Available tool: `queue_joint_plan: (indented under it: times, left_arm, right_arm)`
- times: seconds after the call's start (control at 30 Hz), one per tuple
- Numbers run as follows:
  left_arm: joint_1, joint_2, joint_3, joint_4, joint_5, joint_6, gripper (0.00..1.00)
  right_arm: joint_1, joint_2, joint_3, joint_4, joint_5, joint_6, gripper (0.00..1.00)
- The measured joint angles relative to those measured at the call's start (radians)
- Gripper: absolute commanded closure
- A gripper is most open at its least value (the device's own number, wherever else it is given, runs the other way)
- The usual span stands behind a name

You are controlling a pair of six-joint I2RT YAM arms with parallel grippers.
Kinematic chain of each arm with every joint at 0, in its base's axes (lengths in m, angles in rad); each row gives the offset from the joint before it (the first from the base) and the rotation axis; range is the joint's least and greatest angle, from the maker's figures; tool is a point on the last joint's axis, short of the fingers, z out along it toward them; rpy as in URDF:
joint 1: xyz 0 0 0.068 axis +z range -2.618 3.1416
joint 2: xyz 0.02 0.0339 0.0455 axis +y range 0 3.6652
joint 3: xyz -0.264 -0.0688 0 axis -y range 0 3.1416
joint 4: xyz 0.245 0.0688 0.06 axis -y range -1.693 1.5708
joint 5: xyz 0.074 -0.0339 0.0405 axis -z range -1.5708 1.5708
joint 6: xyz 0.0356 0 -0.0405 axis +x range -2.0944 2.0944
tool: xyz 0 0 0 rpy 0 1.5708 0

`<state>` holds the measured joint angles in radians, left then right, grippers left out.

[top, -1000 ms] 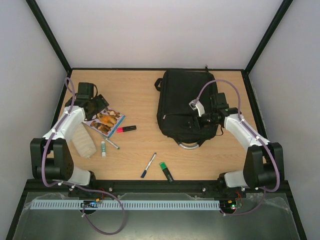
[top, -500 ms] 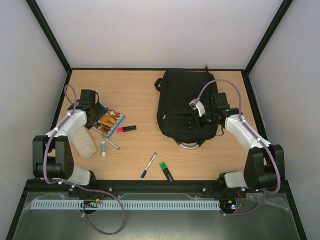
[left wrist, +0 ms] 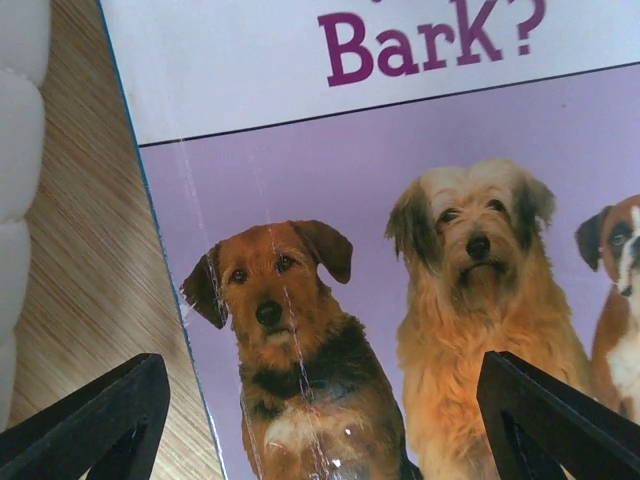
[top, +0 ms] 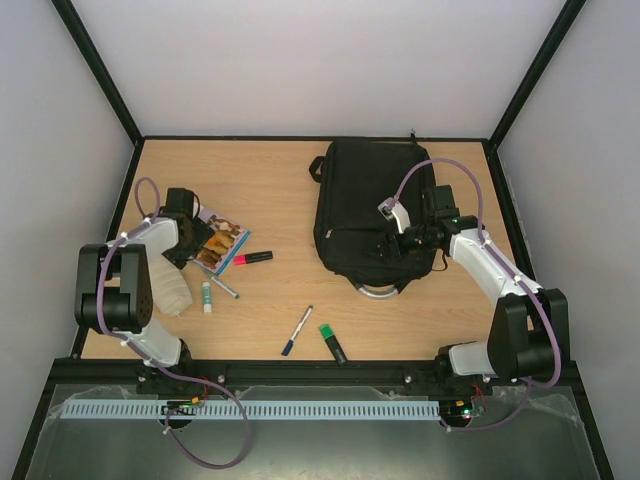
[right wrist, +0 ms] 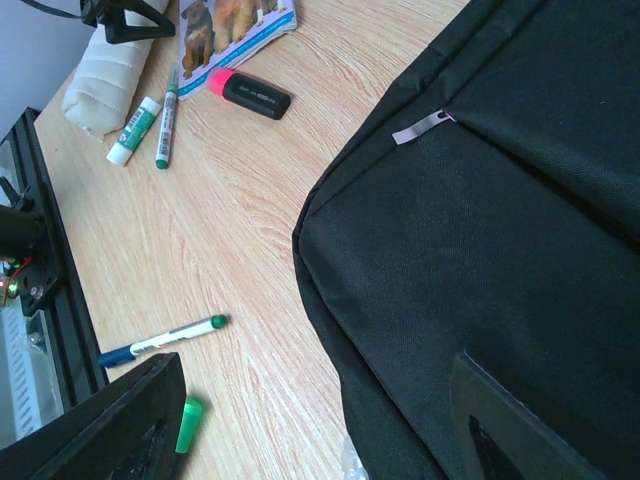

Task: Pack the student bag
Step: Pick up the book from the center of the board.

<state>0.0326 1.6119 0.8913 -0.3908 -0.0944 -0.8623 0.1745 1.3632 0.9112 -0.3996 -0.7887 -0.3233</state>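
Over the last second the left arm has folded back toward its base and drawn its gripper (left wrist: 320, 375) down from the far left corner onto the book (top: 222, 240), so that the wrist view is now filled by the dogs on the cover. The fingers stand apart with nothing between them: one hangs over bare table just off the book's left edge, the other over the cover, which reads as lining up to take the book by that edge. The right gripper (right wrist: 318, 405) has hardly moved; it hovers over the near part of the bag (top: 375, 200), fingers likewise spread and empty. The bag lies flat on the far right half of the table, handle toward the arms, and looks unopened (a grey zip pull (right wrist: 420, 128) lies flat on the fabric, though I cannot tell how far that zip is run). So packing has not really begun: the book, pink marker (top: 255, 258), pen (top: 298, 330) and green marker (top: 333, 343) all lie loose on the table, well apart from the bag.
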Motion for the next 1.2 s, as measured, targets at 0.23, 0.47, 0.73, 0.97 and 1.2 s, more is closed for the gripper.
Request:
queue_joint_plan:
  times: [0.23,0.47,0.73,0.97,1.2]
  left_arm:
    - [0.003,0.047,0.006,0.005,-0.017,-0.019,0.11]
    - [0.03,0.134,0.105,-0.002,-0.05,-0.043,0.08]
    - [0.034,0.25,0.237,-0.005,-0.08,-0.003,0.15]
    - [0.023,0.305,0.298,0.052,-0.023,0.097,0.15]
    - [-0.05,0.333,0.322,0.142,0.078,0.186,0.15]
  right_arm:
    - [0.0,0.0,0.0,0.0,0.0,-0.007,0.28]
    - [0.0,0.006,0.0,0.0,0.0,-0.009,0.28]
    - [0.0,0.008,0.0,-0.001,0.0,-0.009,0.28]
    - [0.002,0.03,0.023,0.003,0.01,0.053,0.29]
    - [0.069,0.173,0.171,0.004,0.021,0.107,0.33]
